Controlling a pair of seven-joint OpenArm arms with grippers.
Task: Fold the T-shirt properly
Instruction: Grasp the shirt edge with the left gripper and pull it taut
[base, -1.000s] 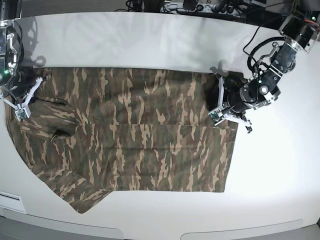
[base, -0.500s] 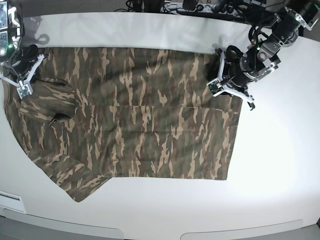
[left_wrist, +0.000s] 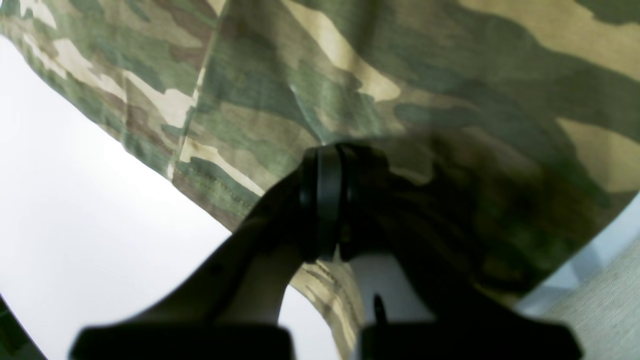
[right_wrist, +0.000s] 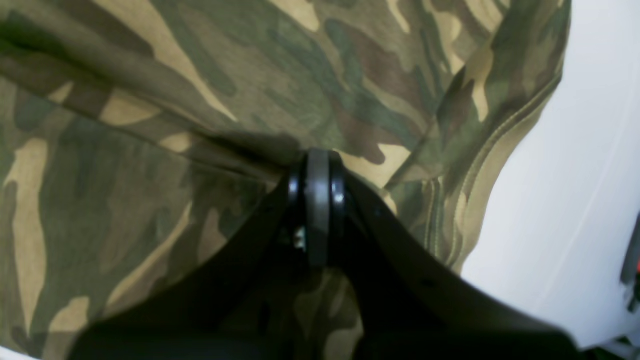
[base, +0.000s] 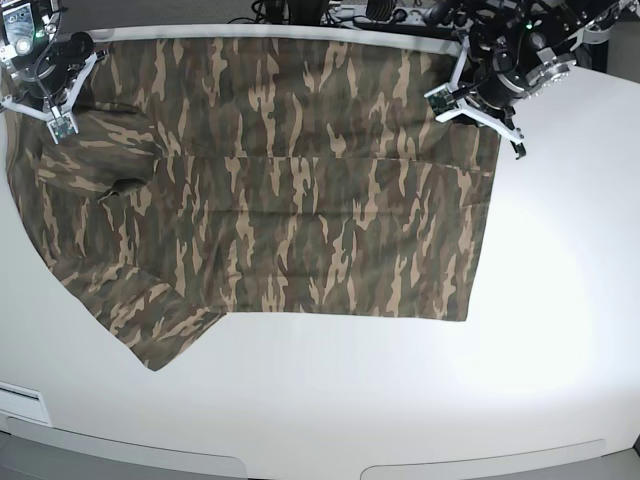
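- At the tabletop's (base: 560, 300) far edge: camouflage T-shirt (base: 280, 200) spread flat, one sleeve trailing front-left.
- Left gripper (left_wrist: 325, 200): jaws pinched on the hem corner.
- Right gripper (right_wrist: 317, 200): jaws clamped on cloth near the sleeve seam.

This is looking like a robotics lab or test bench rather than a home. A wide, plain white table (base: 540, 330) with rounded corners is filling nearly the whole base view, its surface bare and evenly lit, throwing soft glare. Along the far edge, a tangle of black cables (base: 300, 10) and what appears to be a power strip (base: 375, 12) are sitting just behind the tabletop. Two black robot arms with white brackets and small green indicator lights are reaching in from the far corners. Beyond the table edge, the left wrist view is showing a strip of pale floor (left_wrist: 607, 305).
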